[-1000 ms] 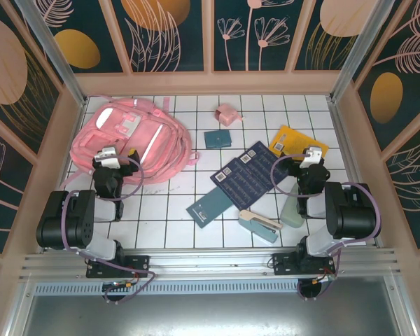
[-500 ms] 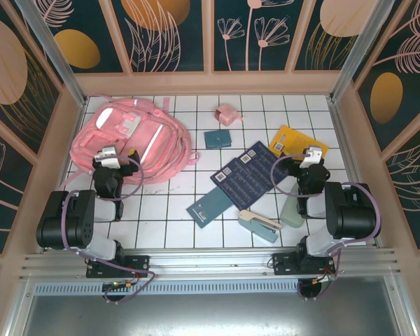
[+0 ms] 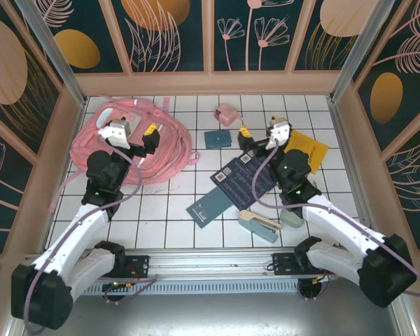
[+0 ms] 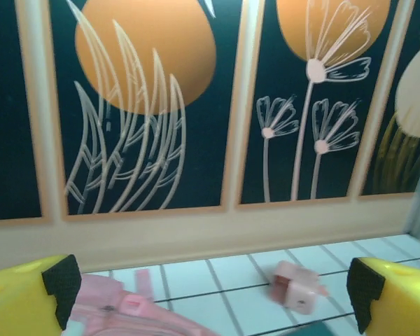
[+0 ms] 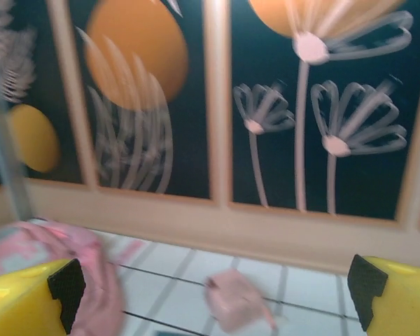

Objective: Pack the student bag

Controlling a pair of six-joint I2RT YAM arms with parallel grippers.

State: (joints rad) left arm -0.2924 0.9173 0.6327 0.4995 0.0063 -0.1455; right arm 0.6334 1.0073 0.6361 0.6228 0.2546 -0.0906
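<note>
Bag [image 3: 169, 143]: far-left of table [image 3: 175, 224], lying flat. Long axis approx. left-right, slightly diagonal. Opening direction unclear, part hidden. L gripper [image 3: 133, 133] above bag, jaws wide apart, empty. R gripper [image 3: 260, 133] near navy book [image 3: 241, 182], jaws apart, empty. Risk: loose straps [image 3: 190, 155] snag L fingers, and the soft bag drags.

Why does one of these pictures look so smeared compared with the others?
Right wrist view: heavily smeared, the small pink pouch and the painted wall flowers streaked sideways, likely motion blur. Left wrist view: only mildly soft, grid lines on the white tiled tabletop readable. Top view: sharp and evenly lit, the large soft pink fabric backpack crisp.
</note>
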